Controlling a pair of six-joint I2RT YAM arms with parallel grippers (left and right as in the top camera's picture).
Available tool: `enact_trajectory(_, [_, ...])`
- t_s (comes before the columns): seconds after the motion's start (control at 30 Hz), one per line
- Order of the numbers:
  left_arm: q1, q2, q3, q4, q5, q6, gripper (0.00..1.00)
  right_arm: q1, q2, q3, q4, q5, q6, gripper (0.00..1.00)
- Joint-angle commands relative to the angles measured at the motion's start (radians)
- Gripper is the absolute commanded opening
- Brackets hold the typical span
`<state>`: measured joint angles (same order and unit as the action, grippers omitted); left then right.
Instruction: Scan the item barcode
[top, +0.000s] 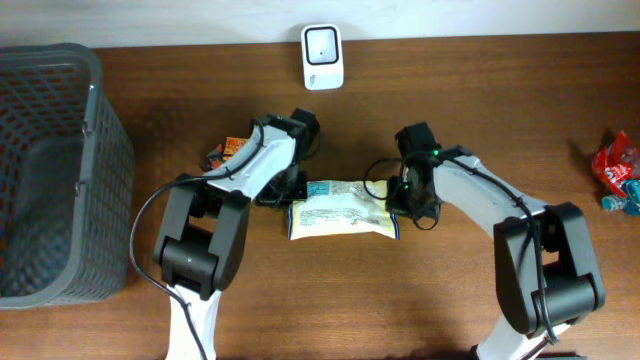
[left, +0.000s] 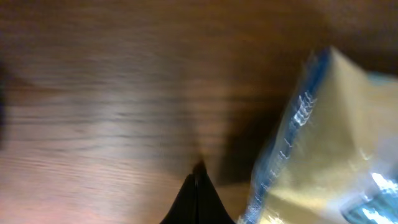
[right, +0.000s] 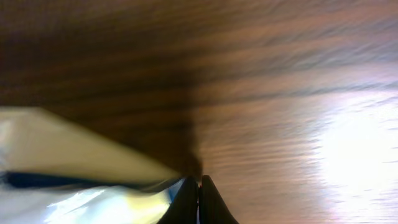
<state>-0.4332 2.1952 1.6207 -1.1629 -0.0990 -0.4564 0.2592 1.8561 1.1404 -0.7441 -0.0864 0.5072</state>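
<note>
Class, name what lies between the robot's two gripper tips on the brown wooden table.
A pale yellow plastic packet lies flat between the left gripper and right gripper; the overhead view shows it.

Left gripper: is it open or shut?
Shut. The left gripper shows its fingers meeting at the tip in its wrist view, with nothing between them.

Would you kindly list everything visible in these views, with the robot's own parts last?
Snack packet: one, yellow and white, table centre, between the claws.
Scanner: one, white, far edge, centre.
Basket: one, grey mesh, left end.
Small packet: one, orange and black, partly hidden behind left arm.
Red packet: one, red and blue, right edge.
Table: one, brown wood.
Left claw: one, black, shut, by the snack packet's left end.
Right claw: one, black, shut, at its right end.
</note>
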Motion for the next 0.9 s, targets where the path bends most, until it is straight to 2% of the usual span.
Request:
enact_trajectory(0.0, [0.04, 0.007, 0.239, -0.165, -0.107, -0.029, 0.0, -0.009, 0.004, 0.194, -0.134, 0.181, -0.05, 0.11])
enact_trajectory(0.07, [0.039, 0.003, 0.416, -0.286, -0.049, -0.02, 0.0, -0.013, 0.004, 0.349, -0.3, 0.029, -0.111, 0.12])
enact_trajectory(0.13, [0.032, 0.003, 0.477, -0.301, 0.202, 0.075, 0.0, -0.009, 0.004, 0.386, -0.344, -0.251, -0.209, 0.09])
enact_trajectory(0.17, [0.026, 0.004, 0.475, -0.297, 0.299, 0.11, 0.0, -0.005, 0.004, 0.376, -0.344, -0.368, -0.23, 0.04])
enact_trajectory(0.2, [0.014, 0.006, 0.451, -0.292, 0.384, 0.126, 0.0, 0.0, 0.006, 0.345, -0.33, -0.433, -0.23, 0.04])
enact_trajectory(0.27, [-0.003, 0.006, 0.409, -0.284, 0.383, 0.126, 0.0, 0.01, 0.006, 0.269, -0.258, -0.571, -0.23, 0.04])
enact_trajectory(0.3, [-0.003, 0.006, 0.377, -0.263, 0.331, 0.124, 0.0, 0.019, 0.006, 0.2, -0.172, -0.666, -0.228, 0.04])
enact_trajectory(0.33, [0.015, 0.006, 0.354, -0.251, 0.272, 0.097, 0.0, 0.023, 0.009, 0.148, -0.106, -0.697, -0.196, 0.05])
enact_trajectory(0.4, [0.076, 0.006, 0.327, -0.23, 0.251, 0.064, 0.0, 0.028, 0.015, 0.037, 0.047, -0.722, -0.123, 0.04])
enact_trajectory(0.47, [0.132, 0.006, 0.307, -0.203, 0.254, 0.064, 0.0, 0.036, 0.019, -0.044, 0.164, -0.716, -0.085, 0.04])
enact_trajectory(0.5, [0.159, 0.006, 0.29, -0.198, 0.268, 0.065, 0.0, 0.037, 0.021, -0.064, 0.175, -0.616, -0.039, 0.04])
enact_trajectory(0.57, [0.177, 0.006, 0.266, -0.198, 0.27, 0.066, 0.0, 0.038, 0.021, -0.069, 0.093, -0.23, 0.035, 0.04])
enact_trajectory(0.6, [0.179, 0.006, 0.249, -0.195, 0.27, 0.069, 0.0, 0.035, 0.021, -0.066, 0.049, -0.103, 0.033, 0.04])
enact_trajectory(0.7, [0.169, 0.006, 0.227, -0.174, 0.307, 0.086, 0.0, 0.022, 0.021, -0.032, 0.025, -0.056, -0.047, 0.04])
enact_trajectory(0.8, [0.147, 0.005, 0.227, -0.174, 0.504, 0.256, 0.0, 0.021, 0.021, 0.109, -0.107, -0.114, -0.117, 0.04])
enact_trajectory(0.87, [0.13, 0.005, 0.227, -0.174, 0.608, 0.325, 0.0, 0.021, 0.021, 0.217, -0.199, -0.115, -0.118, 0.04])
